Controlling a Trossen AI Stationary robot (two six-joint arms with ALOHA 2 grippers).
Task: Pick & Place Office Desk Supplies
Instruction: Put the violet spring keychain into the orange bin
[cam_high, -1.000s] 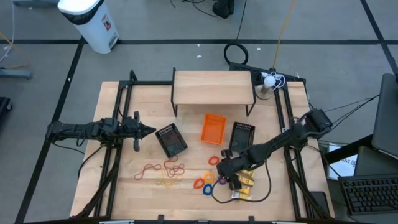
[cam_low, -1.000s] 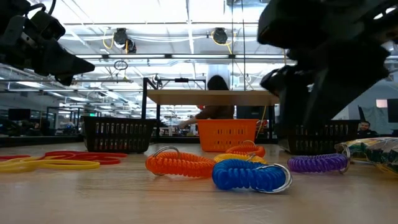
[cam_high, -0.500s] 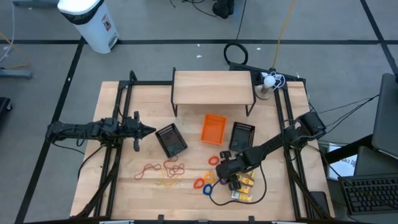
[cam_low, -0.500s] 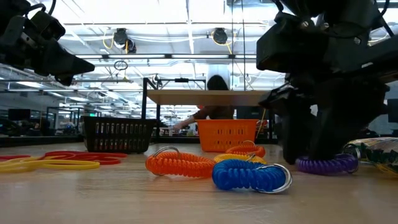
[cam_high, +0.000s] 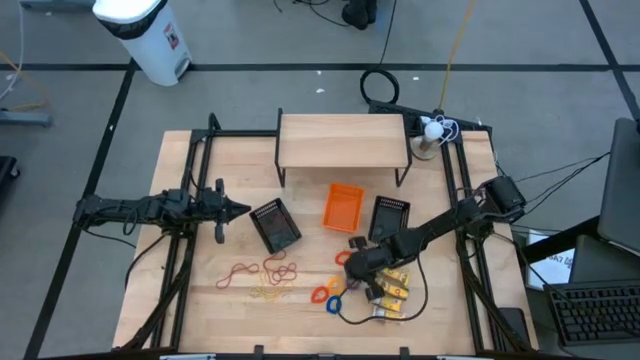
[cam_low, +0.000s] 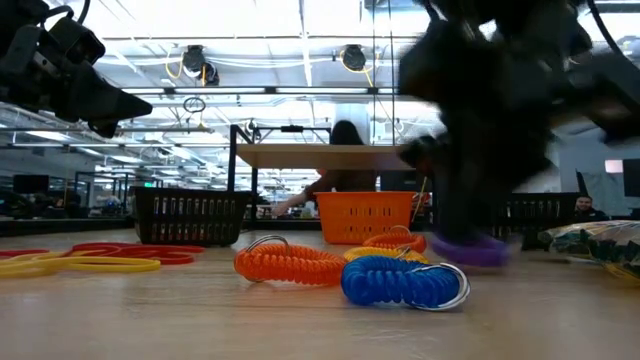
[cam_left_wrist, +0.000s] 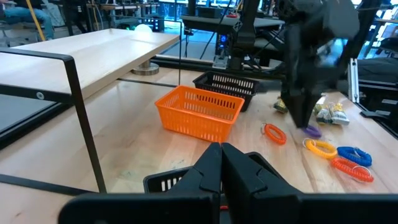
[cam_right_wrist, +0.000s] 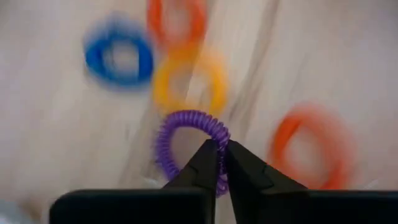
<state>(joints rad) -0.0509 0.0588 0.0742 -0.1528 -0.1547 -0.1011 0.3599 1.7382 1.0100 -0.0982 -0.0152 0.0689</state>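
Right tool (cam_right_wrist: 217, 163) low over counter (cam_high: 230, 295), near-right of centre, fingers closed on rim of purple ring (cam_right_wrist: 189, 146), ring hanging just above counter. Yellow ring (cam_right_wrist: 188, 84), blue ring (cam_right_wrist: 118, 55), two orange rings (cam_right_wrist: 308, 146) lie close around it. Packets (cam_high: 392, 290) just right of tool. Rubber bands (cam_high: 262, 276) lie left, well apart. Left tool (cam_left_wrist: 222, 163) closed, empty, hovering at left, beside black mesh bin (cam_high: 274, 225). Orange bin (cam_high: 343, 206) centre, farther back.

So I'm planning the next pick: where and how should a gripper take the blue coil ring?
Come straight down on the blue coil ring and pinch across one side of its loop. It lies flat on the table with an open centre, so one finger fits inside and one outside. Choose the side away from the yellow ring beside it.
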